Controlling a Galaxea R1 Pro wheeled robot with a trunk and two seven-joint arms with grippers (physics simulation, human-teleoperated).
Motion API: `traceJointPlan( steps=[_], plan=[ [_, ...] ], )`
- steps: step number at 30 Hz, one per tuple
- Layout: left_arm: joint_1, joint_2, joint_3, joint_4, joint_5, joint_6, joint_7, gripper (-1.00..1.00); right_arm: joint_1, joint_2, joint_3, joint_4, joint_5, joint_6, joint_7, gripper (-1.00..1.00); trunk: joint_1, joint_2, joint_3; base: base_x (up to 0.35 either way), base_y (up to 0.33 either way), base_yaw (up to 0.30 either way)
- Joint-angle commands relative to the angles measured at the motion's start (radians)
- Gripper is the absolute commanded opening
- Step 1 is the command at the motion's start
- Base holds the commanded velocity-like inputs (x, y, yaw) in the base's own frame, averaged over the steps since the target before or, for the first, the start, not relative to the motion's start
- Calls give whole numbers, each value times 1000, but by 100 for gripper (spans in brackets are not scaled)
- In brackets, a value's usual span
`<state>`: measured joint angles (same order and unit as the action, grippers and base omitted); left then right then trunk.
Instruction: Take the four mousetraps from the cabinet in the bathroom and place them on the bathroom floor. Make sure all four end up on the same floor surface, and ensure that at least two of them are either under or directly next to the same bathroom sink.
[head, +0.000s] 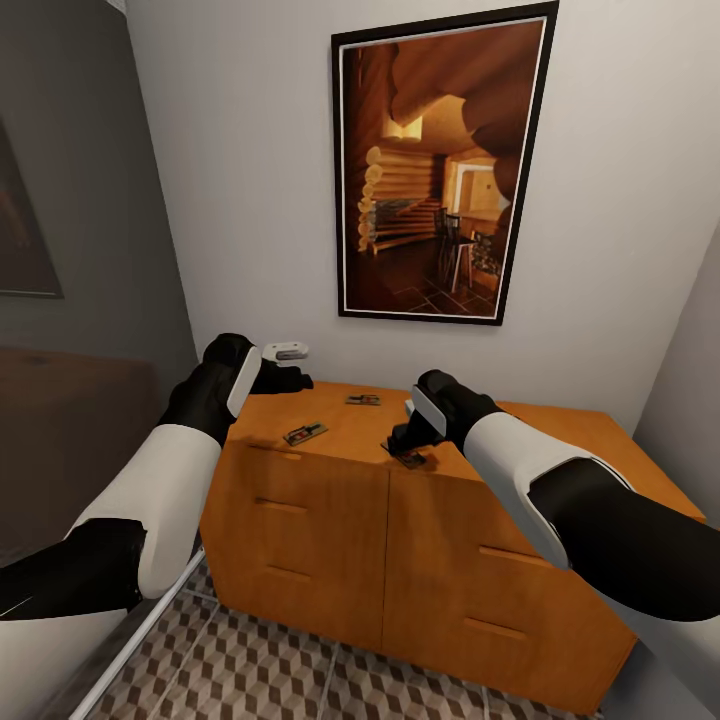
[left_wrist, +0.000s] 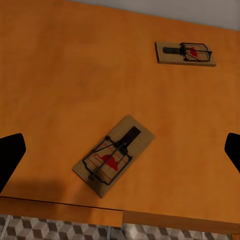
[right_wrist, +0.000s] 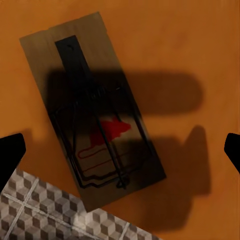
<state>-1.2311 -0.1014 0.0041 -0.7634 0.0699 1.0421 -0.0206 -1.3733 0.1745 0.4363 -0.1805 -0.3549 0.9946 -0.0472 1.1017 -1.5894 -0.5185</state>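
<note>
The cabinet (head: 330, 520) is smooth, matt orange-brown wood. Each mousetrap (right_wrist: 92, 107) is a pale wooden plate with dark metal wire. The floor (head: 250, 665) is patterned tile.

The orange-brown cabinet (head: 330, 520) was seen in the lower centre of the head view, standing on the cube-patterned tiled floor (head: 260, 675). Three mousetraps were observed lying flat on its top. One mousetrap (head: 305, 433) was placed near the front edge, left of centre, at an angle. A second (head: 363, 400) was located further back, towards the wall. A third (head: 411, 458) was positioned at the front edge, centre frame, its corner overhanging the edge in the right wrist view (right_wrist: 92, 107).
</note>
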Motion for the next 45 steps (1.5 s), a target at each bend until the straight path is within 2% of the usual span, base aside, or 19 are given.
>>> traceJointPlan(
  steps=[1, 10, 23, 32, 45],
  plan=[
    [-1, 0, 0, -1, 6, 4, 2, 100, -1, 0, 5, 0, -9, -1, -5, 100, 0, -1, -1, 0, 0, 0],
    [-1, 0, 0, 0, 7, 4, 2, 100, 0, 0, 5, 3, -10, -32, -5, 100, 0, -1, -1, 0, 0, 0],
    [-1, -1, 0, 5, 7, 4, 2, 100, -1, 0, 5, 5, -10, -35, -3, 100, 0, -1, -1, 0, 0, 0],
    [-1, -1, -1, 6, 7, 4, 2, 100, -1, 0, 5, 5, -14, -16, 3, 100, 0, -1, -1, 0, 0, 0],
    [-1, -1, 0, 6, 7, 3, 2, 100, -1, 0, 3, 6, -15, 53, 7, 100, 0, -1, -1, 0, 0, 0]
  ],
)
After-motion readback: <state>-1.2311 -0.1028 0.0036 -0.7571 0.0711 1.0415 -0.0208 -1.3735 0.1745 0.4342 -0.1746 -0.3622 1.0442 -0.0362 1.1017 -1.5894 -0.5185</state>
